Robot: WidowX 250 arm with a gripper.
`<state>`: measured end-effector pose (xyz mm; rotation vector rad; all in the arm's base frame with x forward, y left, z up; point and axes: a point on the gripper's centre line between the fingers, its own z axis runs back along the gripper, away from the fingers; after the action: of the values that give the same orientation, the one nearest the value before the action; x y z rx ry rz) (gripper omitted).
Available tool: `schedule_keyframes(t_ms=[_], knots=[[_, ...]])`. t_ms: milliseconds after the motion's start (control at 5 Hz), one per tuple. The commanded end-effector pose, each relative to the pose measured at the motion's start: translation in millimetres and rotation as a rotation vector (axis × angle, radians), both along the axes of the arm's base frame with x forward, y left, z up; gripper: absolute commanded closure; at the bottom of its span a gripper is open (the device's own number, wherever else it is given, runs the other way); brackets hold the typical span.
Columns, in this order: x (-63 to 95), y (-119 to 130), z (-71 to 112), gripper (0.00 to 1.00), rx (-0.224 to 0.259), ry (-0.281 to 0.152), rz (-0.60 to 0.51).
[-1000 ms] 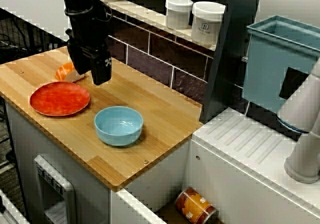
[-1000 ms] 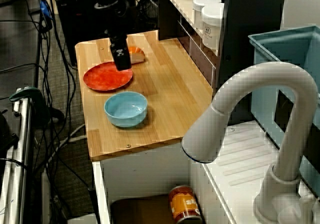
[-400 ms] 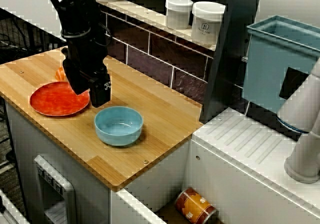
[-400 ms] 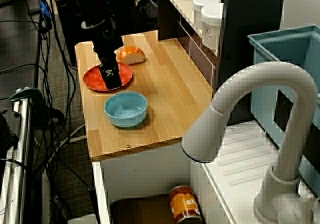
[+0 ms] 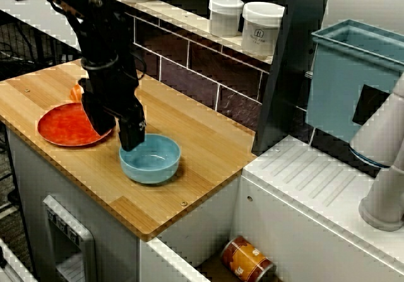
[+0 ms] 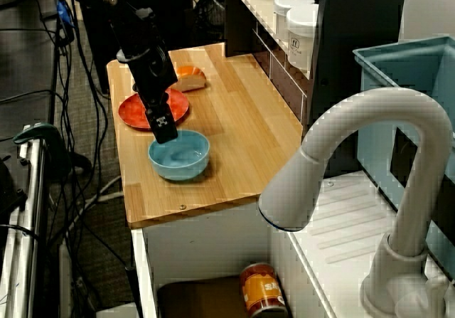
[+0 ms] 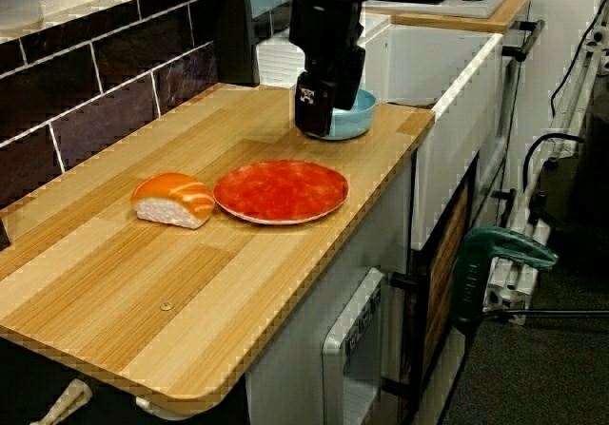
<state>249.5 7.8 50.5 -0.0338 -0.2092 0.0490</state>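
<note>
Claw: black gripper is hanging at the round light-blue bowl rim; its opening and hold, cannot tell.
Care: keeping level, clear of 1 round red plate.

Jaws: gap unreadable in every view, dark against the dark housing.
Blue bowl: mostly hidden behind the arm in the view along the bench.
Salmon sushi: only an orange sliver shows past the arm in the front view.
Faucet: cut off by the right edge there.
</note>
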Motion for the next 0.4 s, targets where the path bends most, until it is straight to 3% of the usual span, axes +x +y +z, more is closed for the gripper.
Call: schedule_keyframes(t_ms=[0,200], knots=[[1.5,-5.5,-1.4,0.00,0.004,-0.001,0.071],[7.4,-5.4,-11.0,0.00,0.019,0.014,0.084]])
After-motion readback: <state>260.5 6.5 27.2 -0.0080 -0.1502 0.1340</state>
